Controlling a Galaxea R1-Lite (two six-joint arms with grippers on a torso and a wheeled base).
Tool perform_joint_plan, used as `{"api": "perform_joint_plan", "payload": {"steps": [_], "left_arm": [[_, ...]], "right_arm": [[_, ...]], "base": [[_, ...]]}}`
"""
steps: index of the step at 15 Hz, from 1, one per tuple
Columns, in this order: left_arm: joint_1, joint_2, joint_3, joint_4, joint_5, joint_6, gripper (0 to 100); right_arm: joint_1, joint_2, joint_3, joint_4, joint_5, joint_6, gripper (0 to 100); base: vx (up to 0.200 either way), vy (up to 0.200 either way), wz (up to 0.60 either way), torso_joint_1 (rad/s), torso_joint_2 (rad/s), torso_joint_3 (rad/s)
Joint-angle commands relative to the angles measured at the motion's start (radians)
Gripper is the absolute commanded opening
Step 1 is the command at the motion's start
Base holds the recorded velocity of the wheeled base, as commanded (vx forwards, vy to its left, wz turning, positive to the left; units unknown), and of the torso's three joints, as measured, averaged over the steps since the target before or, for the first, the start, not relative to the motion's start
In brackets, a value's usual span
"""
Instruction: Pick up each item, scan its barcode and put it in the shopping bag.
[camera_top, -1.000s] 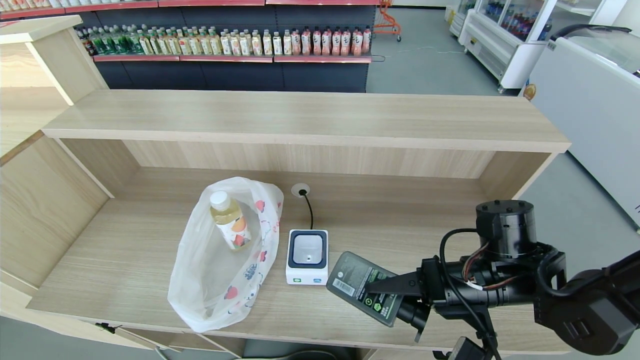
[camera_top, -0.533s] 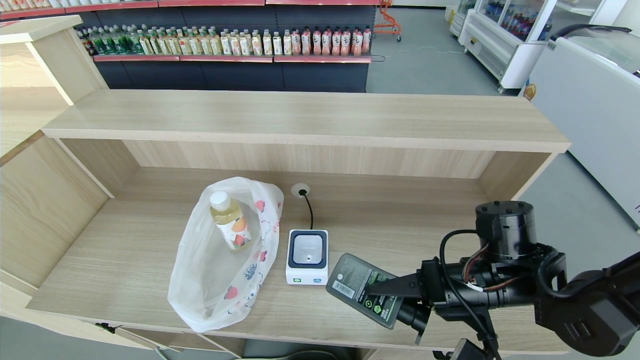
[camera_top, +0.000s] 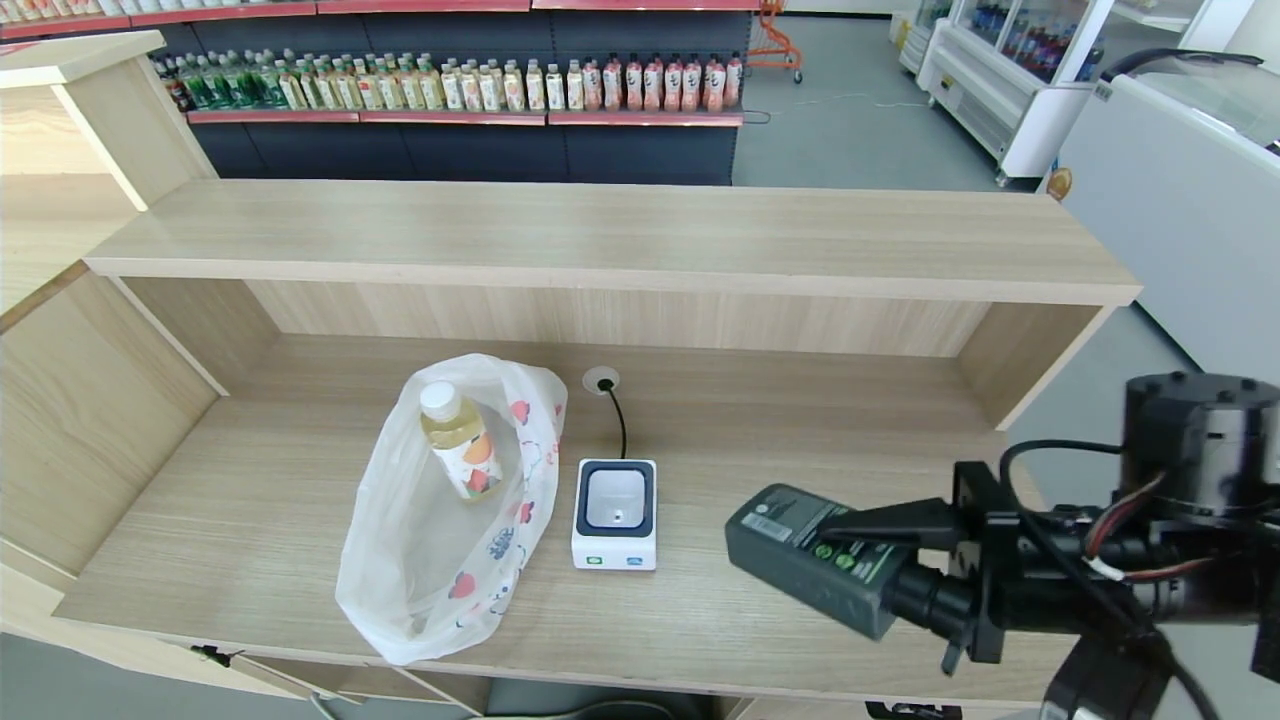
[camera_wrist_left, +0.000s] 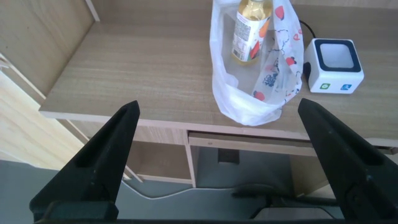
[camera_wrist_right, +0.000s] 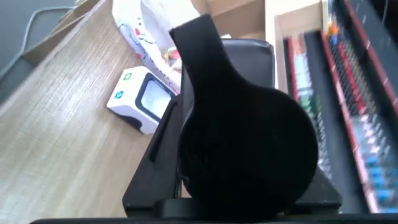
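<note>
- Head view: my right tool (camera_top: 850, 540) is closed on a dark grey pack (camera_top: 790, 550), one finger lying across its top face. It holds the pack in the air at about 4 o'clock from the white scanner (camera_top: 614, 512), near it but not over the window.
- The pack's white barcode label sits on the upward face, at the end nearest the scanner. I judge that this face must be turned toward the window before the code will read.
- The shopping bag (camera_top: 440, 560) lies slumped on the surface (camera_top: 250, 500) at 9 o'clock from the scanner, just beside it. A bottle (camera_top: 458, 440) is already inside it.
- The pack looks stiff, boxy and smooth-skinned, probably light. Squeezing the broad flat faces at the end away from the label seems the safest hold, since the smooth faces could slip when tilted.
- The bag is thin, soft plastic, so its mouth will probably sag.
- Left wrist view: my left tool (camera_wrist_left: 217, 106) is spread wide with nothing in it, out past the front edge of the surface. The bag with the bottle and the scanner lie beyond it.
- Right wrist view: one dark finger overlaps the pack (camera_wrist_right: 255, 56), with the scanner (camera_wrist_right: 140, 99) and the bag (camera_wrist_right: 149, 31) on the surface beyond.
</note>
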Motion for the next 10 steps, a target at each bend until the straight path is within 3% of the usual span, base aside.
{"api": "perform_joint_plan", "payload": {"steps": [1,2,6,7,8,10], "left_arm": [[0.0,0.0,0.0,0.0,0.0,0.0,100],[0.0,0.0,0.0,0.0,0.0,0.0,100],[0.0,0.0,0.0,0.0,0.0,0.0,100],[0.0,0.0,0.0,0.0,0.0,0.0,100],[0.0,0.0,0.0,0.0,0.0,0.0,100],[0.0,0.0,0.002,0.0,0.0,0.0,100]], "right_arm": [[-0.152,-0.187,-0.014,0.004,-0.012,0.336,0],[-0.201,-0.216,-0.014,-0.002,-0.067,0.577,0],[-0.255,-0.213,-0.038,0.033,-0.564,1.462,0],[-0.245,-0.211,-0.038,0.057,-0.607,1.554,0],[-0.21,-0.217,-0.043,0.177,-0.671,1.785,0],[-0.17,-0.221,-0.049,0.295,-0.665,1.974,0]], "base": [[0.0,0.0,0.0,0.0,0.0,0.0],[0.0,0.0,0.0,0.0,0.0,0.0],[0.0,0.0,0.0,0.0,0.0,0.0],[0.0,0.0,0.0,0.0,0.0,0.0],[0.0,0.0,0.0,0.0,0.0,0.0],[0.0,0.0,0.0,0.0,0.0,0.0]]}}
